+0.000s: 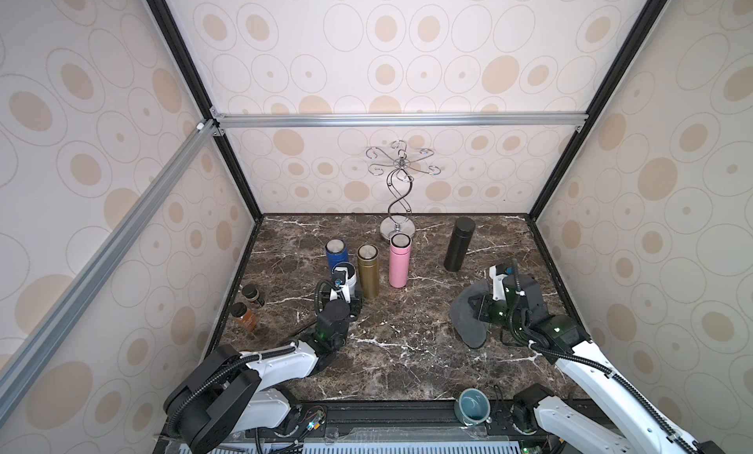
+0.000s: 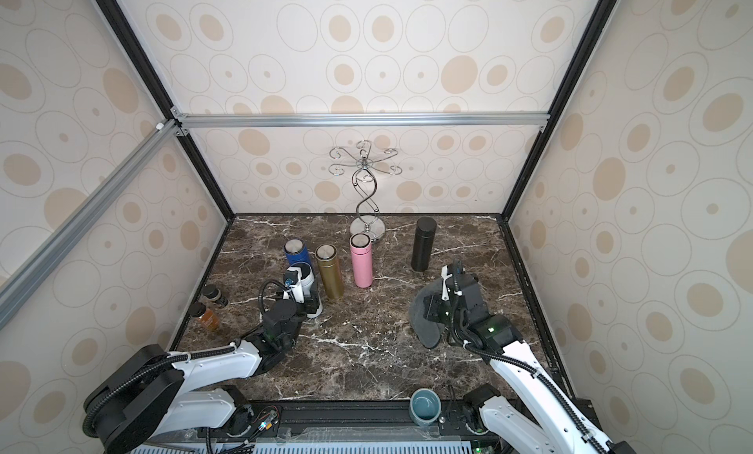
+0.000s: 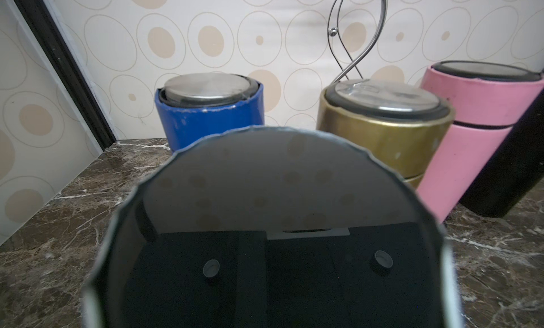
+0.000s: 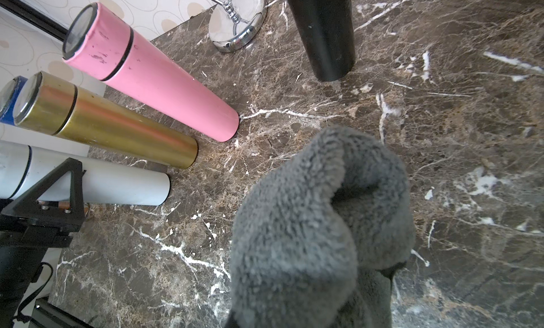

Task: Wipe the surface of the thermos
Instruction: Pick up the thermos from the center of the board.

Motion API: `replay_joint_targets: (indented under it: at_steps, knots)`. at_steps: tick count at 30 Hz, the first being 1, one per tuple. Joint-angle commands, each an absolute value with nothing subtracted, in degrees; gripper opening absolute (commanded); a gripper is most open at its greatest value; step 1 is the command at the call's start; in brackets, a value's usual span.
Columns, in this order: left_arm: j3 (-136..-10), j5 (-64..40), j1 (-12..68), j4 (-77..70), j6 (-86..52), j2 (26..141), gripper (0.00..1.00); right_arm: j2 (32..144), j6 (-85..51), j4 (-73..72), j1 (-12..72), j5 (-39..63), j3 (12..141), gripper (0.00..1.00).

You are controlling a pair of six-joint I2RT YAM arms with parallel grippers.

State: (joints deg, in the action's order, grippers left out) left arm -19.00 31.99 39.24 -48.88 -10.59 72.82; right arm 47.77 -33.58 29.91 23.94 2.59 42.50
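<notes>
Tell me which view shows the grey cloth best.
Right wrist: the cloth fills the foreground, pile and folds clear. Both top views show it small and distant; the left wrist view misses it.

Left gripper [image 2: 305,299] is clamping white thermos [image 2: 309,277] at near left, blue thermos [image 2: 296,253] just behind, gold thermos [image 2: 329,274] and pink thermos [image 2: 360,262] standing to its right. Right gripper [image 2: 432,309] is pinching gray cloth [image 2: 423,325], black thermos [image 2: 423,244] standing farther back.

white thermos [image 4: 112,183] upright; grey cloth [image 4: 294,223] well apart
</notes>
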Motion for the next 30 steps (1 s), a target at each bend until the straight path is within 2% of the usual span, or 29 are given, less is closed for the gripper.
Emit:
replay_joint_targets:
  at_steps: [1,6,9,10,11,12,25,30]
  knots:
    - [-19.7,32.2,38.8,-50.2,-9.2,72.8,0.61,47.1,-34.2,28.7,23.9,2.2,42.1,0.0]
    - [-18.6,31.9,38.7,-49.9,-9.0,71.1,0.46,47.1,-34.5,28.2,24.0,3.4,42.0,0.0]
    - [-18.3,31.7,38.8,-49.0,-8.9,69.8,0.25,47.5,-34.6,27.5,23.9,4.5,41.9,0.0]
    - [-18.2,31.7,38.8,-48.7,-9.0,69.4,0.16,47.6,-34.6,27.2,24.0,4.9,41.9,0.0]
    - [-18.2,31.7,38.7,-48.1,-9.1,68.8,0.02,47.9,-34.6,27.0,23.9,5.5,41.9,0.0]
    - [-18.2,31.6,38.7,-47.6,-9.2,68.2,0.0,48.1,-34.7,26.8,24.0,5.9,42.0,0.0]
    - [-15.6,23.8,38.8,-37.1,-13.0,52.9,0.0,51.8,-35.2,23.3,24.5,13.5,42.2,0.0]
    - [-16.5,18.1,38.8,-31.8,-16.7,47.0,0.0,53.6,-36.6,18.8,24.7,19.8,41.3,0.0]
